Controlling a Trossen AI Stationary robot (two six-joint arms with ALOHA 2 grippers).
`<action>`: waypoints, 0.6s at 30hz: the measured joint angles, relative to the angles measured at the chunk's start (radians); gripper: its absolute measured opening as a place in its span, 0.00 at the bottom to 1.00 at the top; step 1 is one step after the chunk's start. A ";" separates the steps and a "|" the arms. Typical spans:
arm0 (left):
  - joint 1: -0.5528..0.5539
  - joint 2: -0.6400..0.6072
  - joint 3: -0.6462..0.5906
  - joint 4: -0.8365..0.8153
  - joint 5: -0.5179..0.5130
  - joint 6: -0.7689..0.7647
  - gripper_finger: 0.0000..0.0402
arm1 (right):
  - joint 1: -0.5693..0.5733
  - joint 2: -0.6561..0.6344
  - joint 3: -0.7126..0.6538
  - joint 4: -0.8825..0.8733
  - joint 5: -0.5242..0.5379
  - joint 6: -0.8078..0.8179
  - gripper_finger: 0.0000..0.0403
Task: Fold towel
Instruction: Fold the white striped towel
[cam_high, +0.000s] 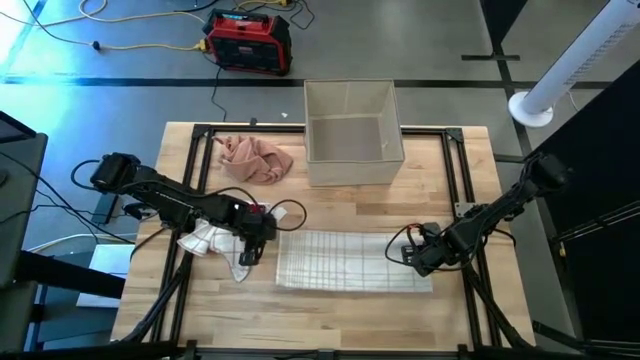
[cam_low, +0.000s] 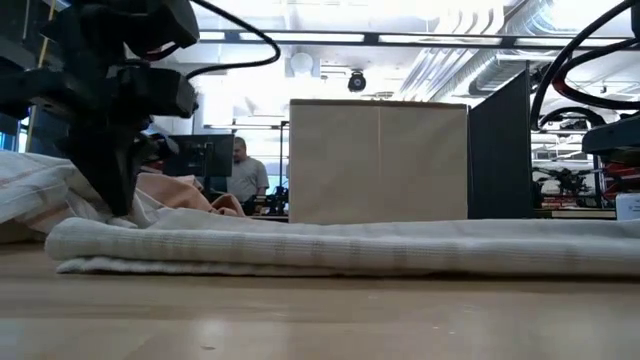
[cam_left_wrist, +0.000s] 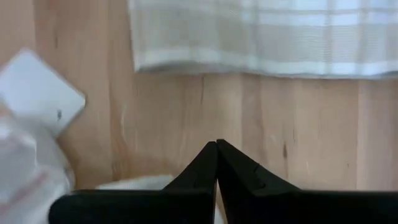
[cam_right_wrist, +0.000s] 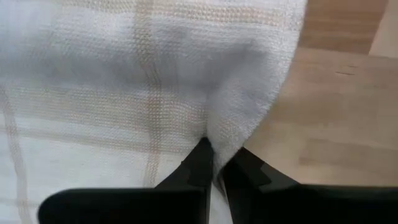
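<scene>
The white checked towel (cam_high: 345, 260) lies as a long flat strip on the wooden table; in the low view the towel (cam_low: 350, 245) stretches across the picture. My right gripper (cam_high: 422, 257) stands at its right end, shut on the cloth (cam_right_wrist: 214, 155). My left gripper (cam_high: 250, 245) is shut (cam_left_wrist: 216, 148) just off the towel's left end. A crumpled white cloth (cam_high: 205, 240) lies beside and under it. In the low view my left gripper (cam_low: 120, 200) points down behind the towel's left end. My right gripper pinches the towel's right-end edge (cam_right_wrist: 239, 134) between its two fingers, coming from above and pointing down. The cloth puckers up into the fingers while the rest of the towel lies flat on the table. One layer or several, I cannot tell. My left gripper: whether its shut fingers touch the white cloth, I cannot tell.
A beige open box (cam_high: 352, 130) stands at the table's far middle, with a pink cloth (cam_high: 255, 160) crumpled to its left. Black frame rails (cam_high: 195, 180) run along the table's sides. A red device (cam_high: 248, 40) sits on the floor beyond. A person (cam_low: 243, 175) stands in the room behind.
</scene>
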 joint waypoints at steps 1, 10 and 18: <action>0.001 0.000 0.000 0.011 0.000 0.024 0.00 | 0.000 0.000 0.007 -0.005 0.000 0.002 0.03; 0.059 0.000 0.000 -0.010 0.117 0.054 0.00 | -0.002 -0.004 0.191 -0.278 0.043 -0.029 0.03; 0.061 0.000 0.012 0.025 0.119 0.045 0.00 | -0.008 -0.036 0.331 -0.382 0.070 -0.105 0.03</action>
